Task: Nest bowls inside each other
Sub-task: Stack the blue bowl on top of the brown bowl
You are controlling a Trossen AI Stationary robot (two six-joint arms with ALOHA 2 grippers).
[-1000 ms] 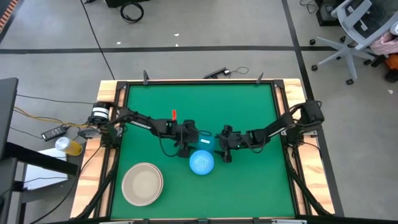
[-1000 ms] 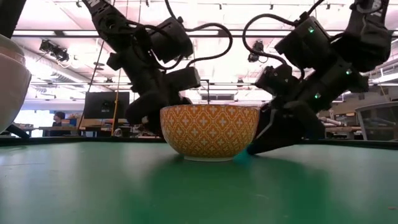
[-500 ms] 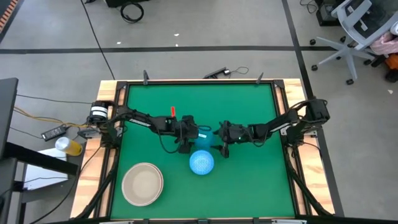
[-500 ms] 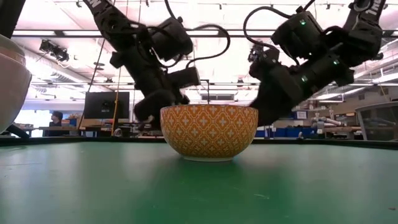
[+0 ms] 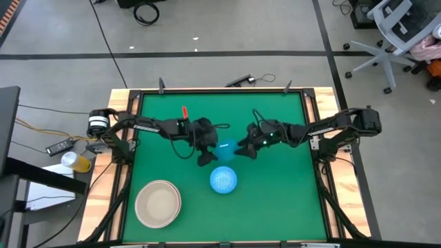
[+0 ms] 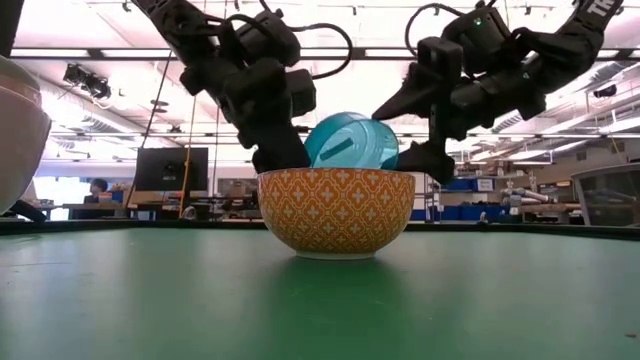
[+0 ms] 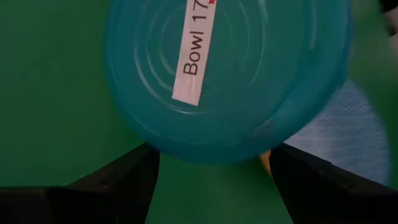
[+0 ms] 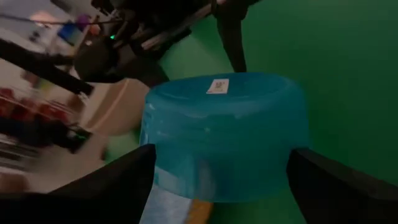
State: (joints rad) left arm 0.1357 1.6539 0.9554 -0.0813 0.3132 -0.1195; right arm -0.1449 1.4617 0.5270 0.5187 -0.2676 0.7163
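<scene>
A teal-blue bowl (image 5: 226, 146) (image 6: 350, 142) hangs base-up and tilted above the table's middle, between my two grippers. My left gripper (image 5: 208, 156) (image 6: 285, 155) stands at its left side and my right gripper (image 5: 247, 148) (image 6: 432, 165) at its right, both set wide around it. Just nearer, the orange patterned bowl (image 6: 337, 210), pale-speckled blue inside, stands on its foot on the green mat. My left gripper has the teal bowl's wall near the rim (image 7: 168, 149) between its two wide-set fingers (image 7: 134, 171), slanting down from the table's left. The labelled base (image 7: 193, 56) faces this wrist. The bowl hangs clear of the table. My right gripper holds the teal bowl across its width, one finger (image 8: 134, 174) on each side of the lower wall near the rim (image 8: 161, 168). The fingers come nearly level from the table's right. The bowl sits base-up, tilted, lifted clear.
A cream-beige bowl (image 5: 158, 203) stands at the near left, its white outer wall (image 6: 15, 140) at the low view's left edge. A raised black frame (image 5: 122, 172) rims the mat. Bare mat lies along the far and right sides.
Both grippers have risen and rolled at the wrist. The teal bowl, which sat low behind the orange bowl between them, is lifted clear and now stands above the orange bowl's rim, tilted.
</scene>
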